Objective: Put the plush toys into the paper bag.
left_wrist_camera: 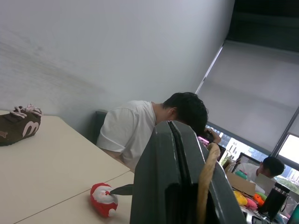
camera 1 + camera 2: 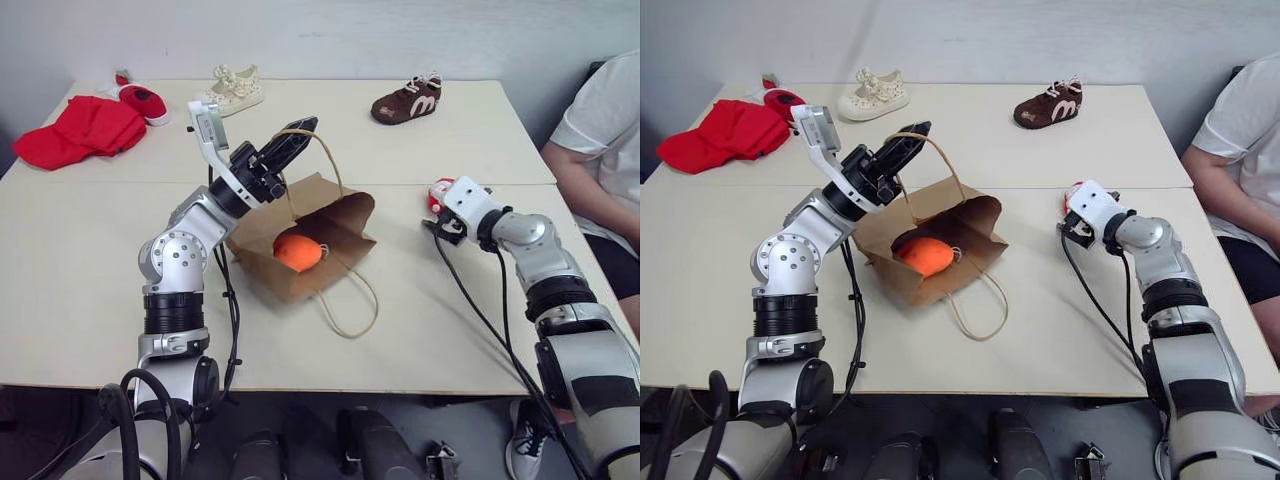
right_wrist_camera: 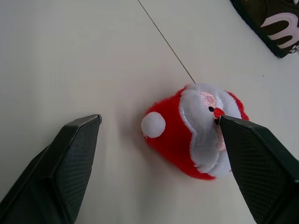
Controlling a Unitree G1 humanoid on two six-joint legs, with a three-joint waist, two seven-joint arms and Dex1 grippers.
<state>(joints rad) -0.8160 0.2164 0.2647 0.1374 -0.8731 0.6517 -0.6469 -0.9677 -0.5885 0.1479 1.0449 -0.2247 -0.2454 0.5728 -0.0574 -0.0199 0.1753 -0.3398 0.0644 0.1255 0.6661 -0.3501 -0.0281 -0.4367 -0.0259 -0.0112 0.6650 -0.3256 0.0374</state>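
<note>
The brown paper bag [image 2: 322,212] lies on its side at the table's middle, its mouth facing me. The orange plush toy [image 2: 298,251] sits inside the mouth. My left gripper [image 2: 296,141] is shut, with the bag's upper loop handle [image 1: 205,184] over the outside of its fingers, and holds it lifted above the bag. The red-and-white Santa plush toy [image 3: 196,133] lies on the table to the right of the bag. My right gripper [image 3: 159,119] stands open just over it. One finger [image 3: 254,158] is at the toy's white face and the other finger [image 3: 70,158] is well clear of it.
A brown shoe [image 2: 407,100] and a cream shoe [image 2: 232,90] stand along the table's far edge. A small red shoe [image 2: 145,103] and a red cloth [image 2: 80,130] lie at the far left. A person in a white shirt [image 2: 600,150] sits at the right edge.
</note>
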